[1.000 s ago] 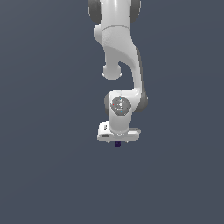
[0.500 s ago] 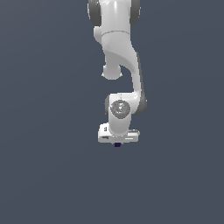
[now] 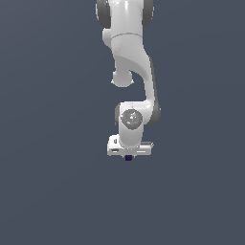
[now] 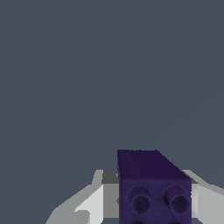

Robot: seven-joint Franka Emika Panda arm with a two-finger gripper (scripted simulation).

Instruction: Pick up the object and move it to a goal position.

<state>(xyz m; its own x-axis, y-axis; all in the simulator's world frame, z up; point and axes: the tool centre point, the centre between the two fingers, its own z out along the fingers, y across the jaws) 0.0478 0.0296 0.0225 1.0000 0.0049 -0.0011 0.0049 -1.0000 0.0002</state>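
The object (image 3: 128, 157) is a tiny dark purple block peeking out just under the white hand of the arm in the exterior view. My gripper (image 3: 128, 156) hangs straight down from the arm and is shut on it; the fingers themselves are hidden behind the hand there. In the wrist view the object (image 4: 151, 183) fills the lower part of the picture, a dark purple brick with two round studs facing the camera, with a white finger (image 4: 94, 201) pressed against one side and another finger (image 4: 208, 199) against the other.
A plain flat grey surface (image 3: 57, 191) lies all around. The white arm (image 3: 131, 72) reaches down from the top of the exterior view.
The hand has drifted very slightly lower in the exterior view; the grip looks the same.
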